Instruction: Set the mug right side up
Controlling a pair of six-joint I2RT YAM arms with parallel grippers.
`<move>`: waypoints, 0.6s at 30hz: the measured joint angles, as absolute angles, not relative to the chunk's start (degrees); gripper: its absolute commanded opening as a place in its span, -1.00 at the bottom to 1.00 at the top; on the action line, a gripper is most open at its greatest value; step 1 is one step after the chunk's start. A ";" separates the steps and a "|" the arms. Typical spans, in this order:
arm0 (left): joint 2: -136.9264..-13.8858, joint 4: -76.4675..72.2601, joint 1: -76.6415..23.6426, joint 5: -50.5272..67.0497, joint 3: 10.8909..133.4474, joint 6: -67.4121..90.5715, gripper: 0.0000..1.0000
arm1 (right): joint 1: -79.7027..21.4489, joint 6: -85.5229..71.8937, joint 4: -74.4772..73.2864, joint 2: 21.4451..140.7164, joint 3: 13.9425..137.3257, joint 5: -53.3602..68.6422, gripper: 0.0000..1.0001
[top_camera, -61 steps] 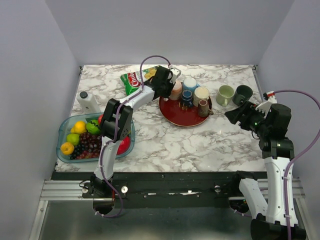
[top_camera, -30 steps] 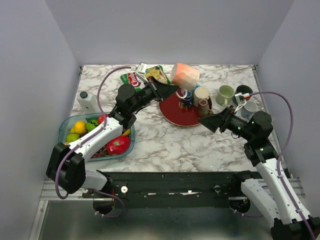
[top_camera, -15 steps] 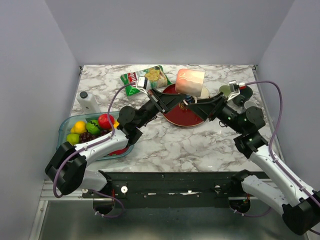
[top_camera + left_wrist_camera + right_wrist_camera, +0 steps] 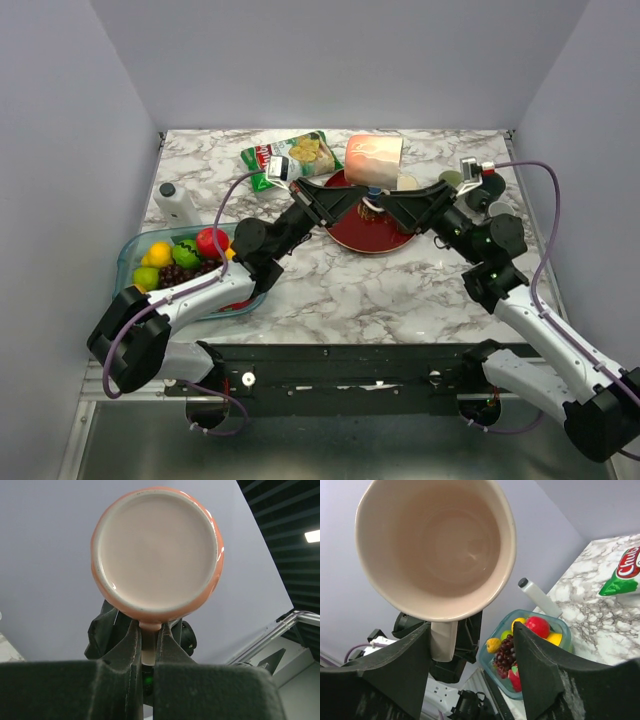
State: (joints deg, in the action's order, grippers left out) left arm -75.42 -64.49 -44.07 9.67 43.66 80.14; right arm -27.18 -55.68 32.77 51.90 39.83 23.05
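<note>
Nearest the arm bases, to the near left of the red plate (image 4: 358, 234), a clear tray (image 4: 124, 268) of fruit sits on the marbled tabletop (image 4: 400, 290). The two arms rise from either side and meet over the plate.

The left end effector (image 4: 148, 630) is clamped tight on the handle of the peach mug (image 4: 373, 160), with a finger pressed to each side of it. It holds the mug in the air above the plate's far half, clear of the tabletop. The mug is tipped on its side with the handle pointing down. Its flat base faces the left wrist camera and its open mouth faces the right wrist camera.

The right end effector (image 4: 470, 627) comes in from the plate's right side. Its fingers (image 4: 395, 672) are spread well apart just below the mug's rim, and they grip nothing.

Left of the plate stands a white bottle (image 4: 176, 203). Beyond the plate's far left edge lies a green chip bag (image 4: 295, 155). To the plate's far right a dark green mug (image 4: 488, 190) shows partly behind the right arm.
</note>
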 measured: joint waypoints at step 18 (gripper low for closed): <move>-75.50 -63.44 -44.73 7.68 43.44 75.96 -0.77 | -28.51 -55.83 29.45 54.26 44.14 22.55 -0.99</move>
State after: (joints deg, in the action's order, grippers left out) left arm -75.50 -63.44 -44.73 7.68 43.44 75.96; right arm -28.51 -55.83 29.45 54.26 44.14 22.55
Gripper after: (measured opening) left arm 0.089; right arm 0.120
